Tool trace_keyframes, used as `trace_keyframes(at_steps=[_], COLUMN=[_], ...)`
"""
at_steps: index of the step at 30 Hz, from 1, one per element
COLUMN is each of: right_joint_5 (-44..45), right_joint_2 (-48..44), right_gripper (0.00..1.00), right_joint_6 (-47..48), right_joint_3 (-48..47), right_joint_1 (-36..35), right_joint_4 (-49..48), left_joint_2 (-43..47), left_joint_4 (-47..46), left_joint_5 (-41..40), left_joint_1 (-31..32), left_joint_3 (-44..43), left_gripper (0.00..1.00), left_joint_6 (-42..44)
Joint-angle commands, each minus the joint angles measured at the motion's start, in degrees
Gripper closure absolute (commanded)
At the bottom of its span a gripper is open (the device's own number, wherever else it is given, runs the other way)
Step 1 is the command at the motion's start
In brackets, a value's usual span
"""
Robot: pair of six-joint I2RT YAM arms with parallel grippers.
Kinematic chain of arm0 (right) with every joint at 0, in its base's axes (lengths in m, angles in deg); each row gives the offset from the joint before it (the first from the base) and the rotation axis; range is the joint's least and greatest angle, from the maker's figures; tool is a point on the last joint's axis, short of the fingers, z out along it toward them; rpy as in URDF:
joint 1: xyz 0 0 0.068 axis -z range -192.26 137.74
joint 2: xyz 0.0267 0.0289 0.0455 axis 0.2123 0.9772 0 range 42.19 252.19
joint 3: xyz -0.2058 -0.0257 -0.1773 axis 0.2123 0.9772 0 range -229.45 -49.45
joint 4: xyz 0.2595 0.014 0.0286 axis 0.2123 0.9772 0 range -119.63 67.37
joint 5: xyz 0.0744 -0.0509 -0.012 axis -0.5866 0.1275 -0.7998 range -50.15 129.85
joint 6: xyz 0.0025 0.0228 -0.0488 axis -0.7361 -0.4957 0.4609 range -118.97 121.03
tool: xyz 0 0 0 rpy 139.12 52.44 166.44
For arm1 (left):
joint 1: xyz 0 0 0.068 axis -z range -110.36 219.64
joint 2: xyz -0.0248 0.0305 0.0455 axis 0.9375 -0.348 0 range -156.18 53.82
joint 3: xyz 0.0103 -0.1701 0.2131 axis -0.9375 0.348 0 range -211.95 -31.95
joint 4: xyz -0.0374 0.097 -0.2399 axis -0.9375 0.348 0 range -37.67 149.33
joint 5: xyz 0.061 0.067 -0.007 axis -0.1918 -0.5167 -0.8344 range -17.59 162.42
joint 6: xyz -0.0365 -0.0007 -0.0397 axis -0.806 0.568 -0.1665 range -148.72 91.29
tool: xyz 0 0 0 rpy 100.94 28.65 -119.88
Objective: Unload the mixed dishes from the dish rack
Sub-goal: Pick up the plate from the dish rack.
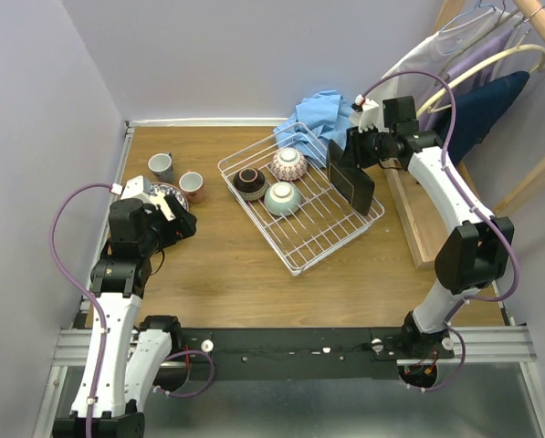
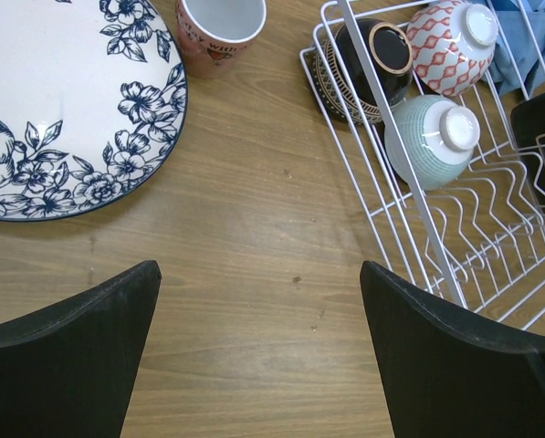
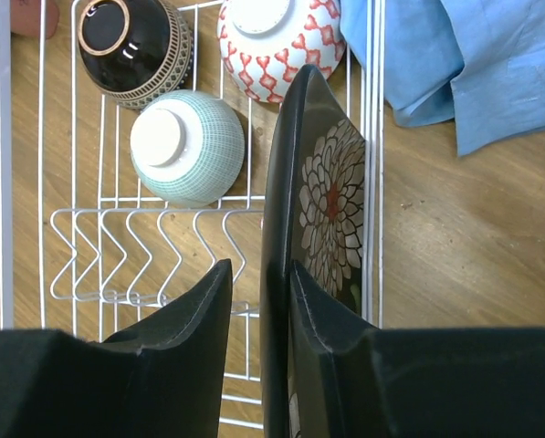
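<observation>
Lit brightly and evenly from overhead in all three views. Only soft, short shadows beneath the bowls [image 3: 188,146] and the dish rack [image 1: 318,228] wires. Mild sheen on the table [image 2: 254,228] and the black square floral plate [image 3: 331,201]. Sharp on the tabletop; dark and featureless on the near fingers [image 2: 71,365] of the left gripper [image 2: 258,269]. Slight wide-angle stretch toward wrist-view edges.

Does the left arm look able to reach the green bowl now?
Probably yes: the left tool is open and empty, the green bowl is uncovered, only the low rack wall stands between.

Round plate [image 2: 71,100] cropped (left); cup [image 2: 219,27] too
</observation>
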Motion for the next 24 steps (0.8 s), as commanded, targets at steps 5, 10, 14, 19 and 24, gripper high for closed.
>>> trace_keyframes(at_steps=[5,10,14,19,24], right_joint_5=[-4.77,-6.61,-7.49,-8.81,-10.92], right_joint_2=[1.94,1.06,-0.87,-2.72,-3.86], right_gripper=[0.73,0.96,0.99,0.99,0.99], right_joint_6=[-2.11,-2.2,-2.99,-4.22,-5.02], right_joint_3=[2.55,2.29,0.36,-3.76,-6.23], right_joint_1=[3.68,4.21,4.13,4.47,5.09], right_joint_4=[3.77,4.12,4.56,5.18,5.79], left_joint_2=[0.93,0.92,0.66,0.22,0.14], left_joint_4=[-0.42,-1.04,-1.65,-2.18,-2.45], left_joint_5=[2.81,4.03,5.09,6.24,6.94], left_joint_1=[0.24,0.24,0.24,0.24,0.24], left_joint_3=[0.73,0.82,0.55,0.12,0.11], left_gripper=[0.01,0.01,0.01,0.01,0.01], left_joint_6=[-1.36,-2.68,-3.56,-4.61,-5.23])
